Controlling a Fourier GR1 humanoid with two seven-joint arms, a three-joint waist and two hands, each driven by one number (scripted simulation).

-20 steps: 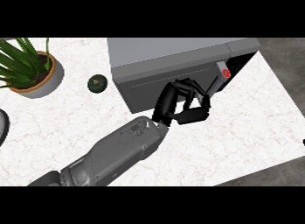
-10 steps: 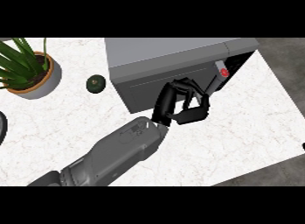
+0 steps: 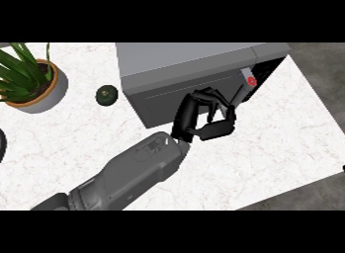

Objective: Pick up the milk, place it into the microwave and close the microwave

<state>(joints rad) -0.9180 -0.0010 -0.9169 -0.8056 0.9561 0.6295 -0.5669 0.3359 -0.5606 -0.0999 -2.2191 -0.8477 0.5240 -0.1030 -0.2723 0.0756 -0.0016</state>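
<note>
Head view: microwave door handle, just beyond left hand's (image 3: 202,121) curled fingers (image 3: 220,98).

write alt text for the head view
The robot's left hand, fingers curled, is at the front of a grey microwave on a white counter. A potted plant and a small dark green object sit to its left.

Grey microwave (image 3: 190,62), white marbled counter (image 3: 277,148), black left hand (image 3: 211,127), green plant (image 3: 14,74)
</note>
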